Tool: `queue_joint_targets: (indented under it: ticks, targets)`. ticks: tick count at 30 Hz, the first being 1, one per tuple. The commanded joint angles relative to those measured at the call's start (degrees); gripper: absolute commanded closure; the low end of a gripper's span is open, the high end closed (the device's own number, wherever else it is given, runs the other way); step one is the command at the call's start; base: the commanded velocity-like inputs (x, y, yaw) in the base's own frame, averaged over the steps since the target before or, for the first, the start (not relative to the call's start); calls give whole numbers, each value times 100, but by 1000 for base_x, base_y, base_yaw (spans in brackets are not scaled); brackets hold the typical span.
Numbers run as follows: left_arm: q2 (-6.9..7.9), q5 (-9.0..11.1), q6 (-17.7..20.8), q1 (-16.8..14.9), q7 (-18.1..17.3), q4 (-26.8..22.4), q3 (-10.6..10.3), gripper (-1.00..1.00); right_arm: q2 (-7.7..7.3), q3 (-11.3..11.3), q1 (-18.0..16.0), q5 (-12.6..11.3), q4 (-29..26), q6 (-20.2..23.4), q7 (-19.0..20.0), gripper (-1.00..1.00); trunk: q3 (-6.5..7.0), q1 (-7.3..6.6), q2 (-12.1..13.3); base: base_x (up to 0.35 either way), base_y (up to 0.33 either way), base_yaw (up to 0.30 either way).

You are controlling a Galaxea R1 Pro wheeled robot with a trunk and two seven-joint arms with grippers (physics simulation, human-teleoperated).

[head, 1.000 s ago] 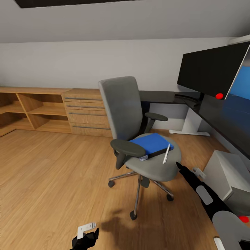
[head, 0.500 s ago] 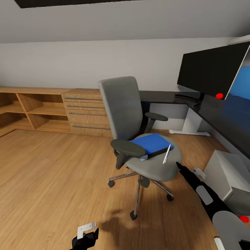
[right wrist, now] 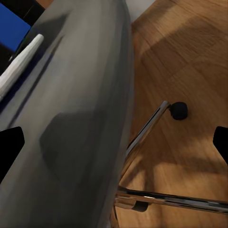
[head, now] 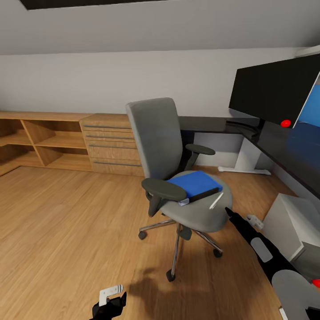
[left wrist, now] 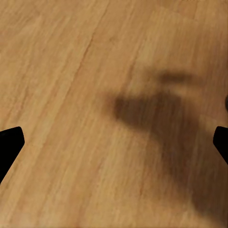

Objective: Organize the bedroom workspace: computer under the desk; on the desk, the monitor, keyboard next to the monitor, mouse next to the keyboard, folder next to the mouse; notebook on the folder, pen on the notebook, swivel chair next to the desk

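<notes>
Sitting just ahead of the wide-open right claw: grey padded swivel chair holding flat blue folder and pale pen; left claw gaping open too, over bare wooden floor.

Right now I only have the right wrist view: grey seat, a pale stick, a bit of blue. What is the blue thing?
Observer: It's the folder, lying flat on the seat of the swivel chair.
Operator: Is the stick resting on it?
Observer: The head view shows the pen lying on the grey seat beside the folder, its far end close to the folder's corner.
Operator: And where is my gripper from there?
Observer: The right gripper is open at the seat's front edge, just short of the pen's near end.
</notes>
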Motion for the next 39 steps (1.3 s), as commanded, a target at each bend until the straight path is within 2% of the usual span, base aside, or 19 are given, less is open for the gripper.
queue_joint_targets:
  ticks: [1, 39]
  targets:
    - [-3, 38, -16, -3, 5, 3, 5, -100, 3, 14, 1, -15, 32, 28, 21, -100, -6, 0, -1, 3, 3, 0]
    - [-4, 38, -17, -3, 5, 3, 3, -100, 3, 14, 1, -6, 32, 28, 21, -100, -6, 0, -1, 31, 27, 0]
